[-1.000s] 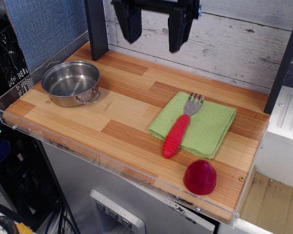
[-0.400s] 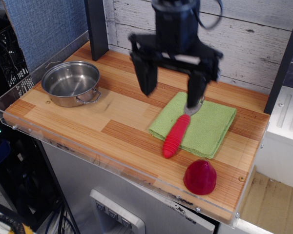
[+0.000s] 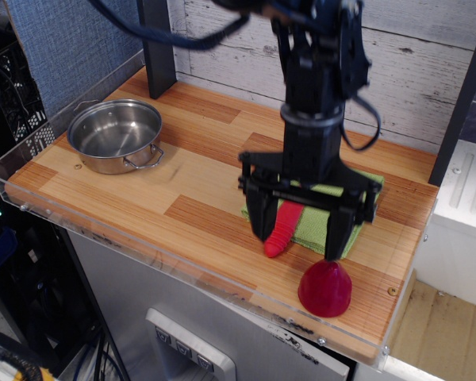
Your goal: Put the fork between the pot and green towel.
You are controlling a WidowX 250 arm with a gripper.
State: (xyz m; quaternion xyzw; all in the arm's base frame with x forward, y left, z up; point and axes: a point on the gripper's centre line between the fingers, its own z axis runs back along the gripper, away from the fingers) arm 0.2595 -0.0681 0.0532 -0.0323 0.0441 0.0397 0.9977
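Dome [image 3: 325, 288], dark red, sits nearest me at the lower right of the frame, close to the counter's [image 3: 143, 210] front edge and just below the pincer's right-hand finger. Above it, my pincer [image 3: 298, 226] has come down low over the fork [image 3: 282, 228], fingers spread wide apart with nothing between them gripped yet; the red ribbed handle shows in the gap, its tip poking off the front edge of the green towel [image 3: 311, 225]. The tines are hidden behind the wrist. A moment ago the pincer hung higher and further up-frame, over the tines; a second ago it was at the top edge, clear of everything. I judge the approach is nearly finished and closing on the handle comes next. Far upper left, the pot [image 3: 115, 135] stands untouched, with bare counter between it and the towel.
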